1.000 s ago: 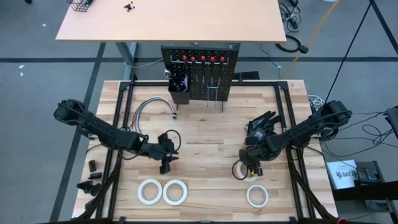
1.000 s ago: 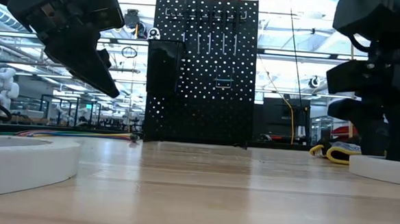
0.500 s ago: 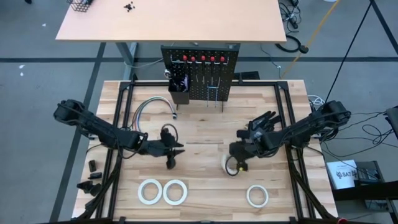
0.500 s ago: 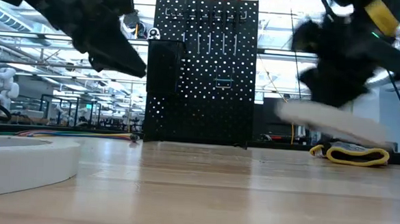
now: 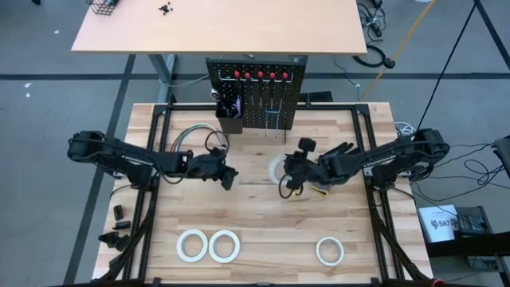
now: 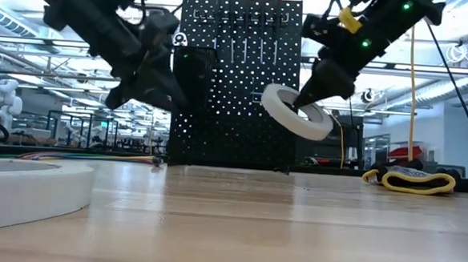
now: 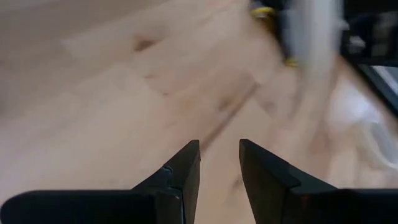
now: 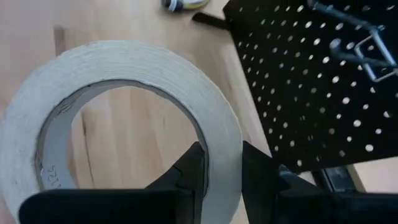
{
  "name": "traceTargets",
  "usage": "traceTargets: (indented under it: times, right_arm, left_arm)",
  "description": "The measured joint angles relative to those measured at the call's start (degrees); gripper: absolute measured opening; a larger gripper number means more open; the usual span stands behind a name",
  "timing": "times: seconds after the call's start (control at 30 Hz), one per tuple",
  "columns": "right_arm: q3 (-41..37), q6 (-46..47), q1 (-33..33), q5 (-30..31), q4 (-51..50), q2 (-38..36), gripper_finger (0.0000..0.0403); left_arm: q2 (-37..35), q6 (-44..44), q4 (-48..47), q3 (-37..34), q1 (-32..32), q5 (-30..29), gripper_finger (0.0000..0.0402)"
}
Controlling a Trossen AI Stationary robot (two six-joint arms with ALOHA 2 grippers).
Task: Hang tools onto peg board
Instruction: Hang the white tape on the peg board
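While the white tape roll (image 6: 297,112) is hanging tilted in the air just in front of the peg board (image 6: 238,81), the right gripper (image 8: 219,165) is pinching its rim, one finger inside the ring and one outside. Three more tape rolls (image 5: 209,245) are lying flat along the near edge of the wooden table (image 5: 255,223). The left gripper (image 7: 219,160) is hovering beside it, fingers slightly parted, holding nothing.
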Motion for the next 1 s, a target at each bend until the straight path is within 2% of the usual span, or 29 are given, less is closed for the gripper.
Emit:
traceTargets:
  times: [0.1,0.23,0.33,0.47,0.73,1.0]
  right_arm:
    - [0.0,-0.1,-0.65,-1.22,4.4,0.0,0.0069]
    - [0.0,-0.11,0.1,-1.19,10.94,0.42,0.0069]
    - [-0.02,0.23,0.35,-1.25,14.83,0.42,0.0069]
    - [-0.02,0.77,0.17,-0.91,17.16,0.42,0.0069]
    - [-0.02,0.54,0.25,-1.51,18.31,0.42,0.0069]
    - [-0.02,0.78,0.22,-2.81,17.43,0.39,0.0069]
  left_arm:
    - [0.02,1.15,2.79,-0.11,2.37,3.06,0.0114]
    - [0.62,0.94,22.83,-0.08,2.59,13.34,0.0114]
    - [1.95,-5.5,33.59,0.03,1.28,11.73,0.0114]
    - [4.23,-16.14,33.12,0.38,0.38,7.77,0.0114]
    - [8.74,-18.16,33.52,1.62,-1.37,4.9,0.0118]
    - [10.05,-17.68,33.54,1.95,-1.37,1.86,0.0175]
